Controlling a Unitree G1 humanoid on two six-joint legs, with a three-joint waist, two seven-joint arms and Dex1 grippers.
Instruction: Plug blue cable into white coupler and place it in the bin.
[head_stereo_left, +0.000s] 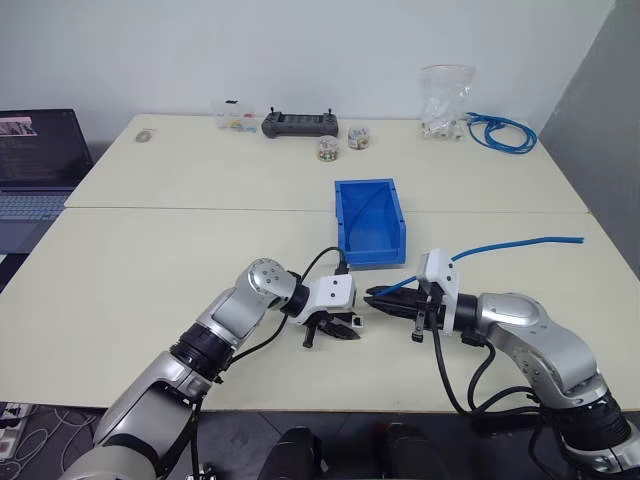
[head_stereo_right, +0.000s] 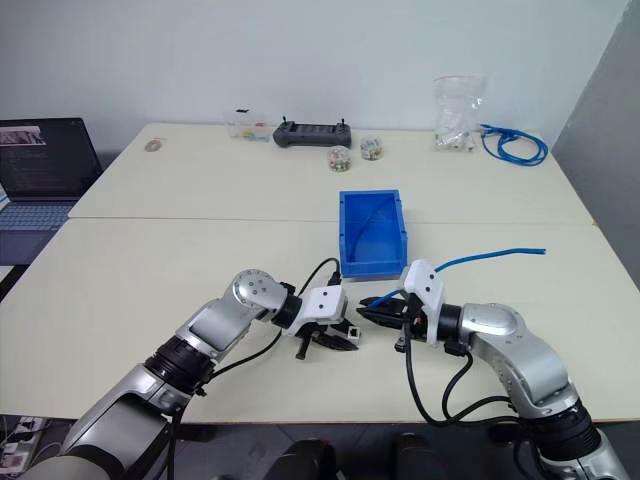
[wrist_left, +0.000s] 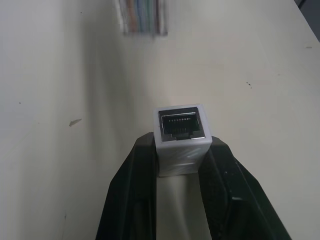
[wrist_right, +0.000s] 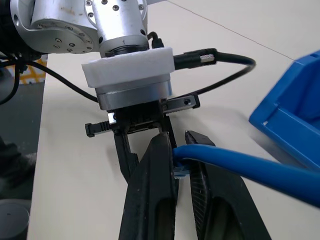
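While the white coupler (wrist_left: 180, 137) sits pinched between the two black fingers of the left pincer (head_stereo_left: 334, 325), its dark socket faces outward, toward the right pincer (head_stereo_left: 392, 301) just beside it above the near part of the table (head_stereo_left: 150, 260). The right pincer is pressed onto the blue cable (wrist_right: 240, 162) close behind its plug end, and the rest of the cable trails away over the table to the robot's right. The two pincer tips stand tip to tip with a small gap, so the plug is not yet in the socket. The bin (head_stereo_left: 370, 222) waits just beyond both, open side up; whether anything lies inside it I cannot tell.

The likely trouble is misalignment: the plug is mostly hidden between the right fingers, so its tilt and the side of its latch cannot be read, and a skewed approach could jam it on the socket rim. A push could also slide the coupler back through the left fingers, or the springy cable could twist the plug in its narrow grip.
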